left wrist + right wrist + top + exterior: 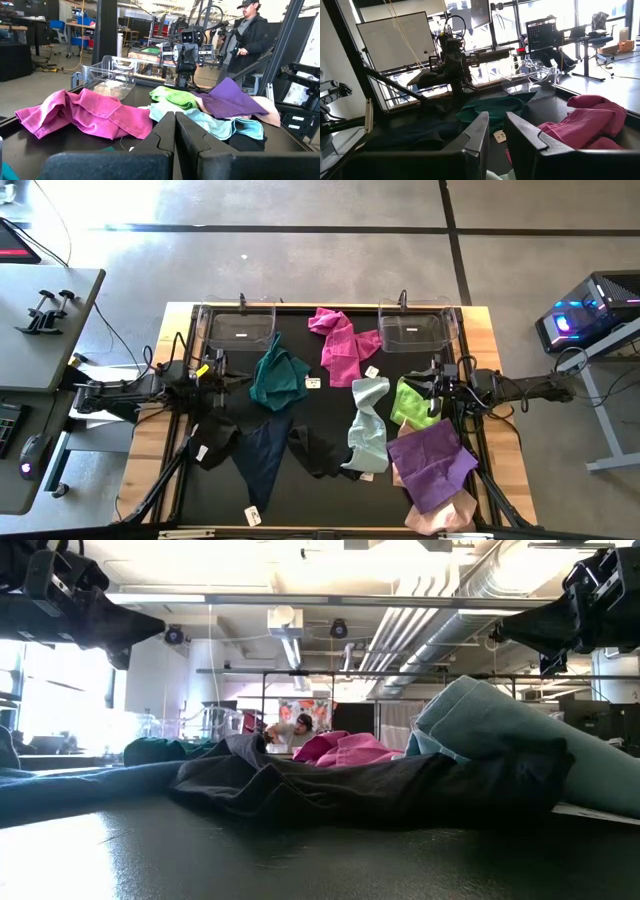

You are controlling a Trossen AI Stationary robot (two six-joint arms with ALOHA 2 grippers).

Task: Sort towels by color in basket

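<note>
Bare black table [300,350] lies open between the two clear baskets [238,325] at the far edge, beside the magenta towel [338,340]. The near-right corner is crowded with the purple towel [430,463] and pale pink towel [440,515]; the black towel [322,452] blocks the near middle.

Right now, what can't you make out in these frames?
- High view: the pale pink towel is mostly under the purple towel.
- Low view: the black towel blocks part of the table behind; bins unseen.
- High view: tag print too small.
- Right wrist view: lime towel out of frame.
</note>
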